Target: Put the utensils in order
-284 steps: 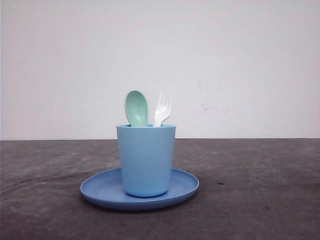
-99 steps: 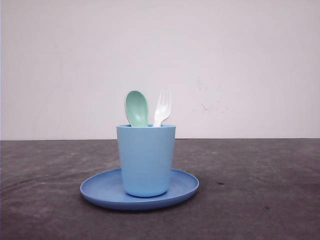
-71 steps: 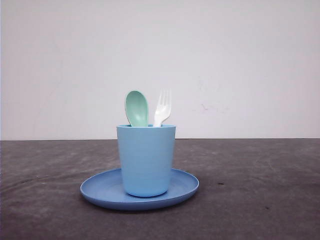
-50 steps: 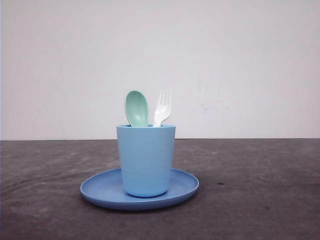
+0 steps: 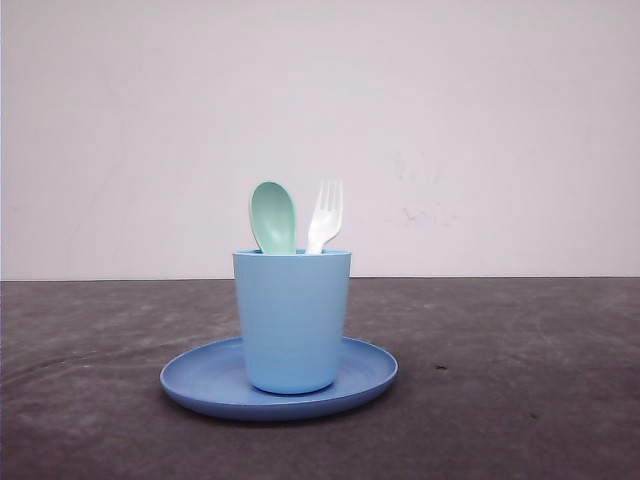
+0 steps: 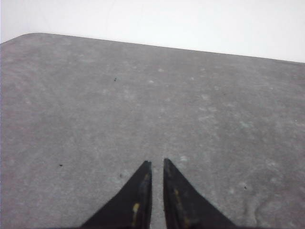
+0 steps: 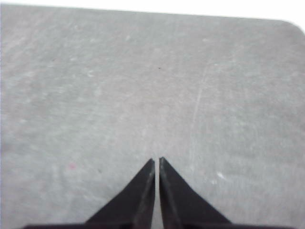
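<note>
Left pincer (image 6: 157,164): clenched, empty, above bare worktop (image 6: 71,105) | right pincer (image 7: 157,162): clenched, empty | spoon (image 5: 272,216), fork (image 5: 325,214): upright in cup (image 5: 292,320) on plate (image 5: 200,385)

There is one spoon (image 5: 273,216) and one fork (image 5: 325,215), so two utensils in all. There is one cup (image 5: 292,320) and one plate (image 5: 200,381). Two hands are counted, left hand (image 6: 157,164) and right hand (image 7: 157,162).

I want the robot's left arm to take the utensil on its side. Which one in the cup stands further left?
The pale mint-green plastic spoon. Its rounded bowl rises left of the white plastic fork above the light blue cup.
</note>
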{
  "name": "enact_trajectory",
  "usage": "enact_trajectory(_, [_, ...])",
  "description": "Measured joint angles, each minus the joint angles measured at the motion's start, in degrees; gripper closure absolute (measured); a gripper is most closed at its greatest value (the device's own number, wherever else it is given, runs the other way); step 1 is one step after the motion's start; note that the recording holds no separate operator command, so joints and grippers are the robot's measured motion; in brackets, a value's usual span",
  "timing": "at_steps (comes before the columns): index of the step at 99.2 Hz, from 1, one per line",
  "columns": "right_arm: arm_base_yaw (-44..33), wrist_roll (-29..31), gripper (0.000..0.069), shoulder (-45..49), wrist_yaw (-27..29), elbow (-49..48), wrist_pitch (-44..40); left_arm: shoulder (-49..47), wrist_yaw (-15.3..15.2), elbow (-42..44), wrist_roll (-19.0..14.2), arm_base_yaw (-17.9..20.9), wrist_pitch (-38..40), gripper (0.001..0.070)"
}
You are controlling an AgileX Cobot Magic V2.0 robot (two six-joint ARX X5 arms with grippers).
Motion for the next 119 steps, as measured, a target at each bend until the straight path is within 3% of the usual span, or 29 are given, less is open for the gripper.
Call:
enact_trajectory(18, [0.0,0.0,0.0677,-9.6,-0.1,-9.9,2.3,0.0,0.0,0.0,0.0,0.0,0.0,0.0691])
enact_trajectory(35, [0.0,-0.2,0.0677,-14.7,-0.2,-11.5,4.0,0.0,0.0,0.0,0.0,0.0,0.0,0.0691])
enact_trajectory(51, [0.0,-0.2,0.0677,-14.7,-0.1,-12.7,7.4,0.0,0.0,0.0,0.0,0.0,0.0,0.0691])
enact_trajectory(119, [0.0,-0.2,0.0677,-14.7,0.1,-12.9,8.4,0.0,0.0,0.0,0.0,0.0,0.0,0.0691])
